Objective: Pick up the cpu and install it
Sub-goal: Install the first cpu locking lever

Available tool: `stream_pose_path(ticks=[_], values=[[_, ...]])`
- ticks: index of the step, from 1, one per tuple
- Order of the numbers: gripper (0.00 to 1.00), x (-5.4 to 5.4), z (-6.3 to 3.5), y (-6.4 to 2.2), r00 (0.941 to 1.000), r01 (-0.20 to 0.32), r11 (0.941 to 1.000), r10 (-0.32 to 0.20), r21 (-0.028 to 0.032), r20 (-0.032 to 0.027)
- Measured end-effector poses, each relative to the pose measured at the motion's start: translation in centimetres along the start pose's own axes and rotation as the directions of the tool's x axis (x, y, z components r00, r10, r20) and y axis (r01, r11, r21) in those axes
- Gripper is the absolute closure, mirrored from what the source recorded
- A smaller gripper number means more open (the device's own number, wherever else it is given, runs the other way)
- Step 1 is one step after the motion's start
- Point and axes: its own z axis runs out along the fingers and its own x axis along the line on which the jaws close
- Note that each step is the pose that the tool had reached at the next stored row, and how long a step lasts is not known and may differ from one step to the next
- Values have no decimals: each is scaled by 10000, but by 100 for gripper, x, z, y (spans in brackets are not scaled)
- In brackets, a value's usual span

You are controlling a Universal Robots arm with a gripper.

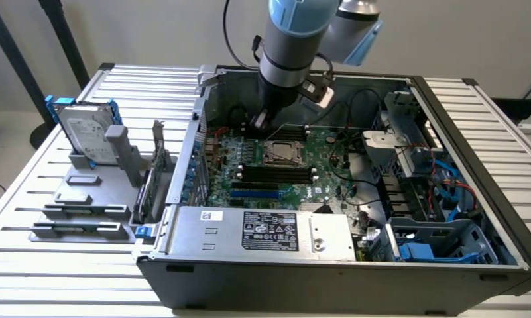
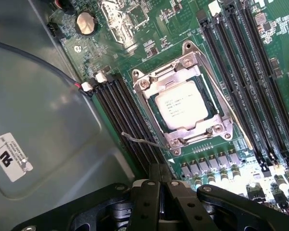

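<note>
You are looking at the cpu (image 2: 182, 104) sitting in its socket (image 2: 185, 98) on the board (image 1: 274, 173) | your fingers (image 2: 160, 192) are pressing closed, gripping nothing, hanging just beside the socket | placing looks done; socket latch state unclear.

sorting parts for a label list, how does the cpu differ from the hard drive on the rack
The cpu lies flat in the motherboard socket under a metal frame; the hard drive stands upright in a blue frame on the grey rack outside the case. The cpu is small and square; the hard drive is much larger and oblong. Both have dull silver tops.
</note>
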Motion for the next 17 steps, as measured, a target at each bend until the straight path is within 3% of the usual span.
stream_pose_path(ticks=[12, 17], values=[[89, -12, 205, 1, 10000, -13, 9999, 12, -127, -62], [89, -9, 285, -5, 10000, -25, 9998, 24, -184, -61]])
